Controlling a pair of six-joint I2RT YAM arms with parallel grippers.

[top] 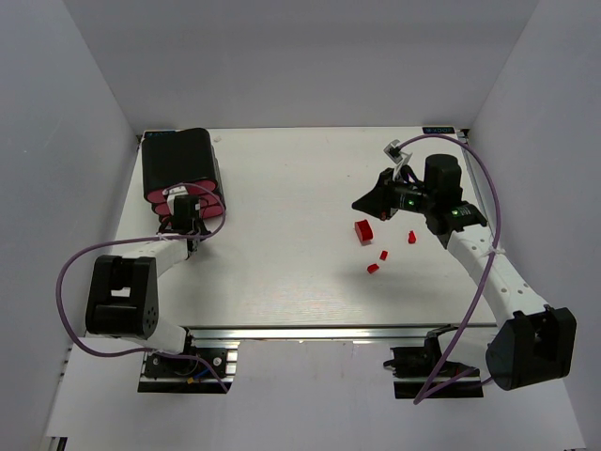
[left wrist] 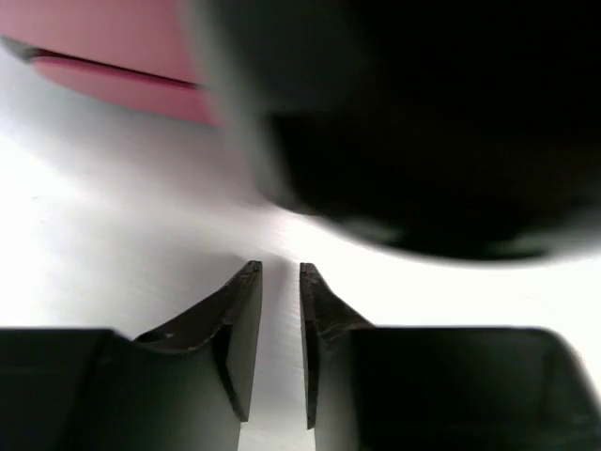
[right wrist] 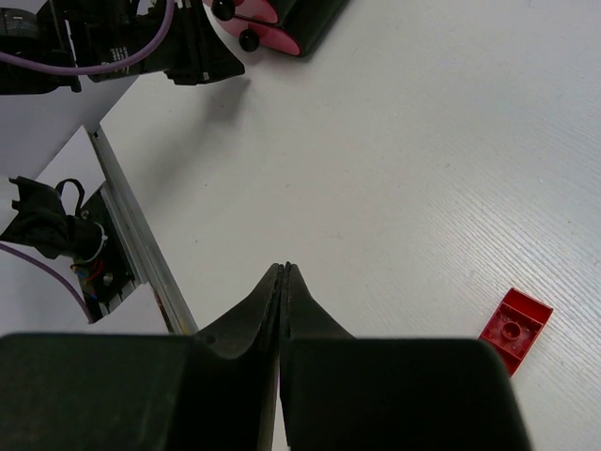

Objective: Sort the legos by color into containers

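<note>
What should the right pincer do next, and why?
Probably open up. The right pincer is shut with nothing in it, and a red lego lies loose on the table nearby, so its jaws must part before grabbing.

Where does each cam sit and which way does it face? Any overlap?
Top external: fixed above and behind the bases, looking down on the table; the left arm and right arm show whole.
Left wrist: on the left arm, looking past the open left pincer at the black housing and pink drawers.
Right wrist: on the right arm, looking past the shut right pincer across the table toward the left arm; a red lego lies at right.
Shared: all three show the pink drawers; top and right wrist show the left arm.
</note>
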